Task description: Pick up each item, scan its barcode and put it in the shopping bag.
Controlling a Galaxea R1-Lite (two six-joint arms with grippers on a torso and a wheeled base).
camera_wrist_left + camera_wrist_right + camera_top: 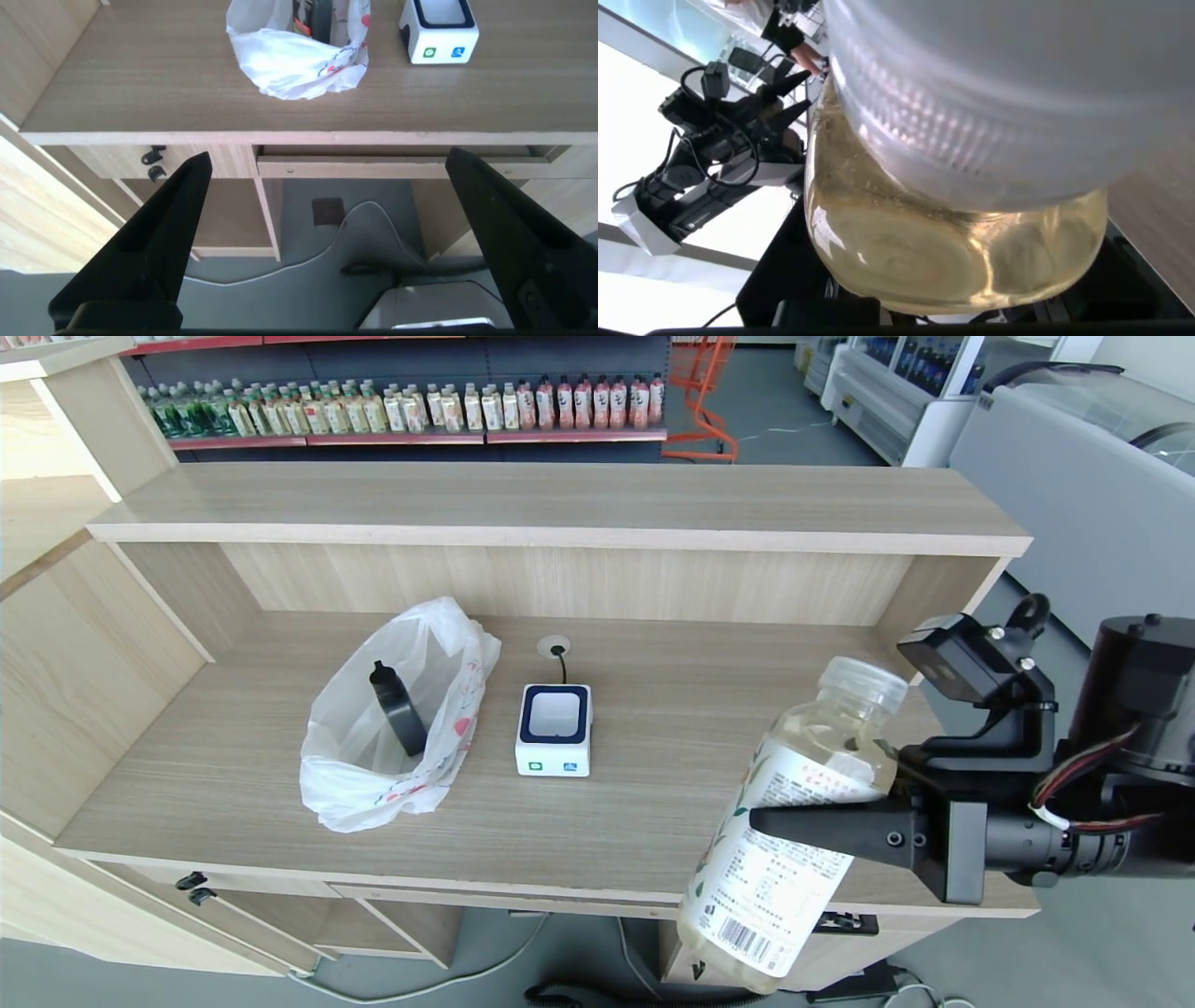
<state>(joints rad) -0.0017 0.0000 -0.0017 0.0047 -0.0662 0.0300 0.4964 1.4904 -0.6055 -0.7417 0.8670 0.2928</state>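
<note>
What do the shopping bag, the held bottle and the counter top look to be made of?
The shopping bag looks like thin white plastic film, crinkled and faintly translucent. The bottle is clear, probably plastic, pale liquid showing through, with a ribbed cap and printed label. The counter top is matte wood-grain, likely laminate, possibly solid wood.
</note>
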